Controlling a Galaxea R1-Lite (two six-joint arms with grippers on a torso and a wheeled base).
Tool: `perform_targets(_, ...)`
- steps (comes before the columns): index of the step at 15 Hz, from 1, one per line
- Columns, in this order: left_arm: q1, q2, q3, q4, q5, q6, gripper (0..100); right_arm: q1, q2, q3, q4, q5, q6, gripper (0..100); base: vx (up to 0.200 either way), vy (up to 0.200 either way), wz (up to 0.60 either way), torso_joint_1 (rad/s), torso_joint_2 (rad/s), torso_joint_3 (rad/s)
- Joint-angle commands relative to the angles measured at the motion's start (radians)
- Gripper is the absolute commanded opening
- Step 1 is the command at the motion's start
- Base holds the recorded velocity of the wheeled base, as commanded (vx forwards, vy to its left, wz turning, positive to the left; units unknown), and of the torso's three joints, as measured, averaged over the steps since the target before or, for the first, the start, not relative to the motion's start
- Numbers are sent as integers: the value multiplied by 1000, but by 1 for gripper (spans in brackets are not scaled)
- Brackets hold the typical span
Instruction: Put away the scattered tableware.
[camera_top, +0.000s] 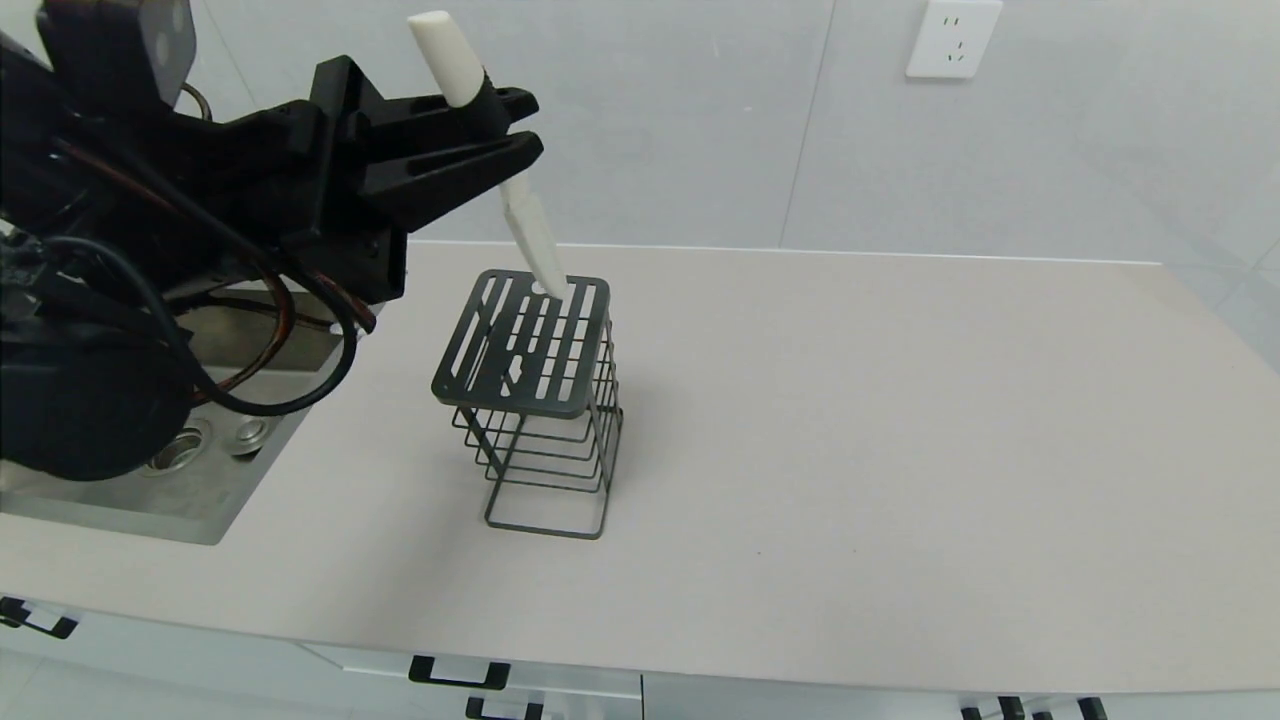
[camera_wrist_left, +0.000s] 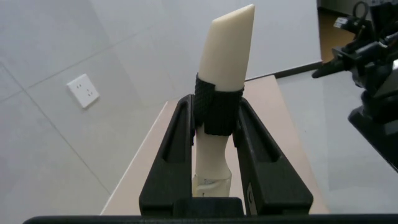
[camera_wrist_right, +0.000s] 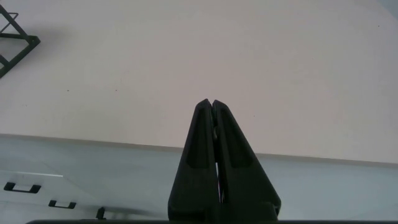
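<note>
gripping the white knife (camera_top: 530, 228) by its handle at upper left of the frame, the closed left gripper (camera_top: 518, 124) holds the tilted blade tip over the rack (camera_top: 520, 345) at centre, where it may miss a slot and topple it.

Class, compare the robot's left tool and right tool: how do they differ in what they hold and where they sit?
The left tool is shut on a white knife; the right tool is shut on nothing. The left tool is above the wire rack, knife tip at its slotted top; the right tool is over bare countertop. Both are black and tapered.
</note>
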Motion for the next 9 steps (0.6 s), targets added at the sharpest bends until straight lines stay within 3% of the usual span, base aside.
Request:
perform_targets(1, -35, 35, -18, 0, 5, 1, 0, 0, 2, 1, 0, 0, 0, 0, 0, 0, 0, 0, 0, 0)
perform_targets(9, -15, 47, -15, 0, -2, 4, 0, 0, 2, 1, 0, 2, 0, 0, 0, 0, 0, 0, 0, 0)
